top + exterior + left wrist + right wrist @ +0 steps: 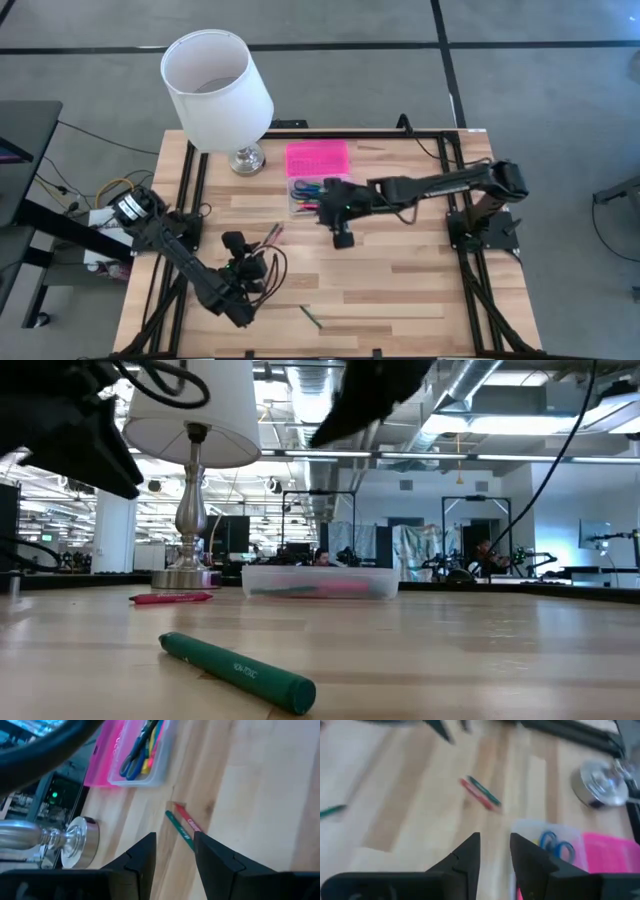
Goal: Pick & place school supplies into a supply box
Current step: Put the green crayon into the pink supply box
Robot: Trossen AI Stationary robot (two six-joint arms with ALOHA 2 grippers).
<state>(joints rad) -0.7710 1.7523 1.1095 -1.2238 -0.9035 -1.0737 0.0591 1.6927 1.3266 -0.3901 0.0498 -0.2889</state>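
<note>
Wooden-slatted desk (400, 280) stood on a grey floor, with a workshop room visible beyond it in the low view. Supply box (312, 195) sat near the desk's far middle, its clear base holding blue-handled scissors (131, 761) and several coloured pens, its pink lid (318, 158) laid open flat on the far side. White-shaded lamp (218, 88) stood just beside the box toward the left arm's side, its metal base (246, 159) on the desk.

Right gripper (343, 238) hung above the desk just at the near edge of the box; fingers (467, 855) apart, nothing between them. A red pen (186, 818) and a green pen (179, 829) lay side by side, touching or nearly so, on the bare wood between the box and the left arm.

Left gripper (233, 243) hovered near those two pens, pointing toward them; fingers (142, 860) parted and empty.

One more green pen (311, 317) lay alone near the desk's front edge, well apart from the box.
</note>
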